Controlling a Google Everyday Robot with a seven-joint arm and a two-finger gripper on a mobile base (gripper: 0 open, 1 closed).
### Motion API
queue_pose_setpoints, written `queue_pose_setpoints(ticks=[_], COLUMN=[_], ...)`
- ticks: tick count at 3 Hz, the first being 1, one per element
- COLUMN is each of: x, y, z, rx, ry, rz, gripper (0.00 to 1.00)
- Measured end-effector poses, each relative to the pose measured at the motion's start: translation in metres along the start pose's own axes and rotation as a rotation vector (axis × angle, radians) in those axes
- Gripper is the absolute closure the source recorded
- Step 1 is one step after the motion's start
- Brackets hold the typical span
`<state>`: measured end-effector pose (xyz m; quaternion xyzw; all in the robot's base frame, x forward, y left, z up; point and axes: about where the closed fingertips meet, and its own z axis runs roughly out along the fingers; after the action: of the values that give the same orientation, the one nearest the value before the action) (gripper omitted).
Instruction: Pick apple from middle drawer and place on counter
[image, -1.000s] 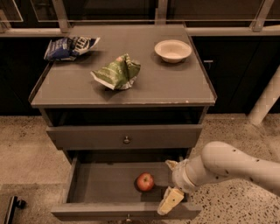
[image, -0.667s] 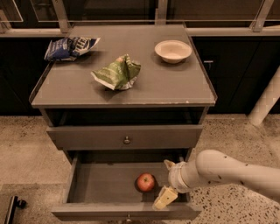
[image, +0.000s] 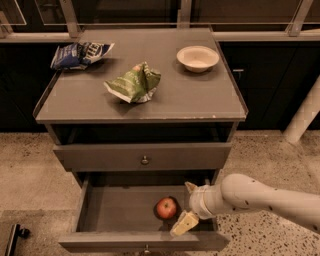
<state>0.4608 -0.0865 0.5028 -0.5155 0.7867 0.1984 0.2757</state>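
In the middle drawer, splayed cream tool beside round red apple

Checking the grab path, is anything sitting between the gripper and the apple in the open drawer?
Nothing: in the camera view only bare drawer floor separates the apple from the open gripper just right of it.

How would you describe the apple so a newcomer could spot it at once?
Find the grey counter with a white bowl on it, then drop to the open drawer under the closed drawer. The apple lies on its floor, right of centre, just left of the open gripper. It is the only round red thing in view, alone in that drawer.
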Motion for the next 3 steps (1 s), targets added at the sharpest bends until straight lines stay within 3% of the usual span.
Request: queue_pose_setpoints(ticks=[3], x=[-0.002], y=[-0.024], z=[0.095], rx=[-0.071], ry=[-0.113], rz=[0.039], gripper=[0.0])
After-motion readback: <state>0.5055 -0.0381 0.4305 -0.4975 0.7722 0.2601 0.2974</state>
